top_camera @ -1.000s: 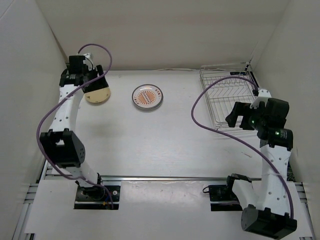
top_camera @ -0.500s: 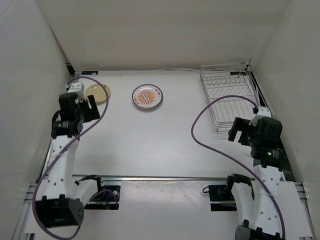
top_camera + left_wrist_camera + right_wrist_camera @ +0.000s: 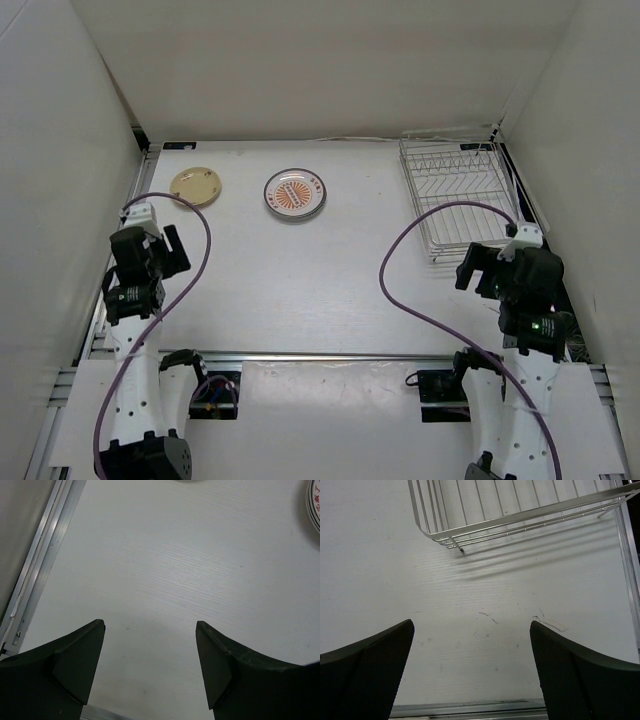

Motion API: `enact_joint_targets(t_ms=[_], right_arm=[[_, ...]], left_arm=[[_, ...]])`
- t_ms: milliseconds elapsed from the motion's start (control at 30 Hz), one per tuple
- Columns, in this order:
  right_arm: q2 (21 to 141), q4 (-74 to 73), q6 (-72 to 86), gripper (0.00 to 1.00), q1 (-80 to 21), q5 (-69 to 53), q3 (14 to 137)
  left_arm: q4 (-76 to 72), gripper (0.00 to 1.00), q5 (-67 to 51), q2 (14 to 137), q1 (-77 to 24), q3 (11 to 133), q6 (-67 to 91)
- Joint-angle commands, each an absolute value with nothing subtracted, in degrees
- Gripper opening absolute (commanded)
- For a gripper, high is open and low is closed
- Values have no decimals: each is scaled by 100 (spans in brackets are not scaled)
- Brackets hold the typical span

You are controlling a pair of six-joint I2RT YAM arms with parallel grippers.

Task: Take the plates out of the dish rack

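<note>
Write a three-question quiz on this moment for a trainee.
1. True or false: a plate stands in the rack.
2. Which plate lies nearer the left gripper? A. tan plate B. patterned plate C. both equally near
3. Fill in: the left gripper and the right gripper are both ____.

Key: 1 false; 2 A; 3 open.
</note>
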State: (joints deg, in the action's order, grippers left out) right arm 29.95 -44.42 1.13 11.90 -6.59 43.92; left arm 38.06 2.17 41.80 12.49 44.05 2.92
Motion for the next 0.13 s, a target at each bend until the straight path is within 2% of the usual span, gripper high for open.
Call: enact_joint_targets(t_ms=[0, 100], right_arm=[[2927, -4175, 167, 100, 1204, -721, 4421], [2927, -4228, 184, 100, 1204, -651, 4474]], left_arm=[[3674, 85, 114, 4104, 1362, 4465, 237], [3674, 85, 114, 4104, 1415, 4465, 290]])
